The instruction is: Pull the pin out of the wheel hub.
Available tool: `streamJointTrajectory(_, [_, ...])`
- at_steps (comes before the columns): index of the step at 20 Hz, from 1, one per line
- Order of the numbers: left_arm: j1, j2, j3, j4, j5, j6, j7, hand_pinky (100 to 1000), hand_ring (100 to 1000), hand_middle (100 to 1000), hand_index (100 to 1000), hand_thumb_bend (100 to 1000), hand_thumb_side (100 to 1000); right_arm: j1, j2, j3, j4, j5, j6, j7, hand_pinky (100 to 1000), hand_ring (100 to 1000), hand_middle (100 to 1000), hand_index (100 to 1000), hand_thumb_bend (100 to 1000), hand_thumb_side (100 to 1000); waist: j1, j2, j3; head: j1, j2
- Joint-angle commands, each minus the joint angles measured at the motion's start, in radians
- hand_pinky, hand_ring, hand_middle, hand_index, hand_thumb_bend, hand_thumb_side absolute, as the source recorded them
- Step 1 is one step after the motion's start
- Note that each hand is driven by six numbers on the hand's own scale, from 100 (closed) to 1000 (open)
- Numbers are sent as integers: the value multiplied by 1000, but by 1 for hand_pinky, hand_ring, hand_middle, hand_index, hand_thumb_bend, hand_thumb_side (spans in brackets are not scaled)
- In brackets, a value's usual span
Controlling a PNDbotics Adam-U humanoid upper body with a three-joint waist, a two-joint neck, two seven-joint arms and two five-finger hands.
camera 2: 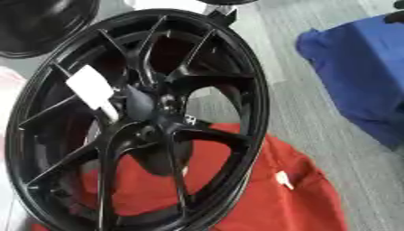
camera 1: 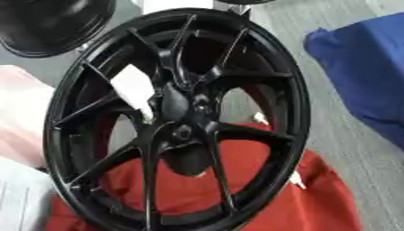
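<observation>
While the wheel stands close before the camera, the scene reads thus:

Wheel hub: the black wheel hub [camera 1: 177, 122] fills most of both views, tilted on its edge, its thin spokes running from the centre to the rim.
Centre: a dark rounded shape [camera 1: 175, 104] sits on the middle of the spokes; whether it is a robot hand or part of the wheel cannot be told, so no grip can be stated.
Pin: the white pin stands in the hub, just left of the centre.
Pin head: the pin's broad, flat white head [camera 2: 91, 88] shows between the upper left spokes.
Red cloth: a red cloth [camera 2: 276, 198] lies under the wheel's lower part.
Blue cloth: a blue cloth [camera 1: 367, 76] lies to the right, apart from the wheel.
Second wheel: another black wheel [camera 1: 47, 22] shows at the upper left corner.
Floor: grey floor [camera 1: 331, 135] runs between the red and blue cloths.
</observation>
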Motion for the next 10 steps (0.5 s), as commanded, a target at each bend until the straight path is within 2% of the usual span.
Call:
streamJointTrajectory(1, [-44,-19,-16,33,-7,-14,-12,835,780,740,860,548,511,0,-32,-2,-19,5,1,1,864,641,633,774,100,587,-8,-27,1,36,9])
streamJointTrajectory(4, [-72,-47,-33,61,-9,-26,-22,836,783,745,862,559,507,2,-32,-2,-18,4,0,2,864,641,633,774,100,586,-9,-31,0,64,18])
streamJointTrajectory(10, [-114,-89,-78,104,-9,-53,-34,837,784,748,863,577,509,2,-32,1,-16,2,1,4,864,640,633,774,100,585,-10,-36,-3,89,11])
